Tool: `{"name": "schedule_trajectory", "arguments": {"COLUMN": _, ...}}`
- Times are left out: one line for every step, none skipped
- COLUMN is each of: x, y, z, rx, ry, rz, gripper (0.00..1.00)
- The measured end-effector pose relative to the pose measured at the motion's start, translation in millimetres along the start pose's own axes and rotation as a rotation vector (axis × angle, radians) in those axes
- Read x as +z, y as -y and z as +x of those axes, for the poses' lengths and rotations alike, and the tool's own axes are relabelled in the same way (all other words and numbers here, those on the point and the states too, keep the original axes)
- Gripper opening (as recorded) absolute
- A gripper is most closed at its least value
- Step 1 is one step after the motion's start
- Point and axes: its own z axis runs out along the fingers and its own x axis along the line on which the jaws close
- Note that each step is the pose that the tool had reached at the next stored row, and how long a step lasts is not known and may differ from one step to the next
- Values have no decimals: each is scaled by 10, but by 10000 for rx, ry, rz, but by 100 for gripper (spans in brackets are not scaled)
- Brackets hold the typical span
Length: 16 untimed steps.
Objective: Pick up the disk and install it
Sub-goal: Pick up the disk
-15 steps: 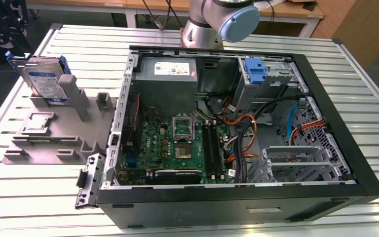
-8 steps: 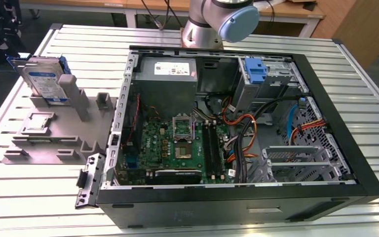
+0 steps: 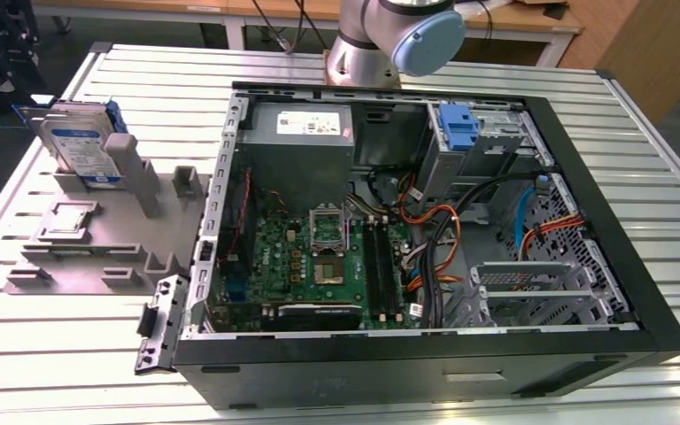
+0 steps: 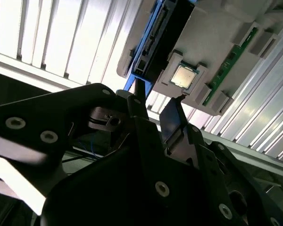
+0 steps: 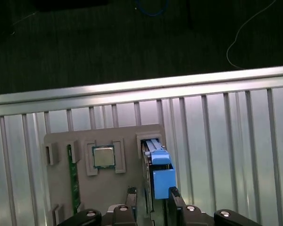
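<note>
At ten o'clock in the exterior view, the disk [image 3: 78, 142] stands upright in a grey holder [image 3: 92, 241] on the worktop [image 3: 57, 341]; the claw [image 5: 152, 191] hangs released and empty.

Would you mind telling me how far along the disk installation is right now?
Nothing is done yet: the disk stands upright in the grey holder beside the computer case. The gripper hangs open above it, holding nothing. Picking up and installing both remain.
</note>
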Motion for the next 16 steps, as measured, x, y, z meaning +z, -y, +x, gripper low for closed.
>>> {"name": "schedule_trajectory", "arguments": {"x": 5, "y": 0, "z": 1, "rx": -38, "ry": 1, "rz": -1, "gripper": 40}}
{"name": "schedule_trajectory", "arguments": {"x": 9, "y": 0, "z": 1, "rx": -74, "ry": 2, "rz": -2, "gripper": 40}}
{"name": "schedule_trajectory", "arguments": {"x": 16, "y": -1, "z": 1, "rx": -109, "ry": 3, "rz": -4, "gripper": 40}}
{"name": "schedule_trajectory", "arguments": {"x": 21, "y": -3, "z": 2, "rx": -140, "ry": 4, "rz": -5, "gripper": 40}}
{"name": "schedule_trajectory", "arguments": {"x": 25, "y": -7, "z": 3, "rx": -165, "ry": 4, "rz": -7, "gripper": 40}}
{"name": "schedule_trajectory", "arguments": {"x": 28, "y": -10, "z": 3, "rx": -185, "ry": 6, "rz": -6, "gripper": 40}}
{"name": "schedule_trajectory", "arguments": {"x": 29, "y": -11, "z": 3, "rx": -196, "ry": 6, "rz": -6, "gripper": 40}}
{"name": "schedule_trajectory", "arguments": {"x": 29, "y": -12, "z": 2, "rx": -200, "ry": 5, "rz": -7, "gripper": 40}}
{"name": "schedule_trajectory", "arguments": {"x": 29, "y": -13, "z": 3, "rx": -202, "ry": 6, "rz": -7, "gripper": 40}}
{"name": "schedule_trajectory", "arguments": {"x": 29, "y": -14, "z": 3, "rx": -202, "ry": 6, "rz": -7, "gripper": 40}}
{"name": "schedule_trajectory", "arguments": {"x": 29, "y": -14, "z": 3, "rx": -202, "ry": 6, "rz": -7, "gripper": 40}}
{"name": "schedule_trajectory", "arguments": {"x": 29, "y": -14, "z": 3, "rx": -202, "ry": 6, "rz": -6, "gripper": 40}}
{"name": "schedule_trajectory", "arguments": {"x": 29, "y": -14, "z": 3, "rx": -202, "ry": 6, "rz": -7, "gripper": 40}}
{"name": "schedule_trajectory", "arguments": {"x": 29, "y": -14, "z": 3, "rx": -202, "ry": 6, "rz": -8, "gripper": 40}}
{"name": "schedule_trajectory", "arguments": {"x": 29, "y": -14, "z": 3, "rx": -202, "ry": 5, "rz": -16, "gripper": 40}}
{"name": "schedule_trajectory", "arguments": {"x": 31, "y": -15, "z": 2, "rx": -201, "ry": 5, "rz": -26, "gripper": 40}}
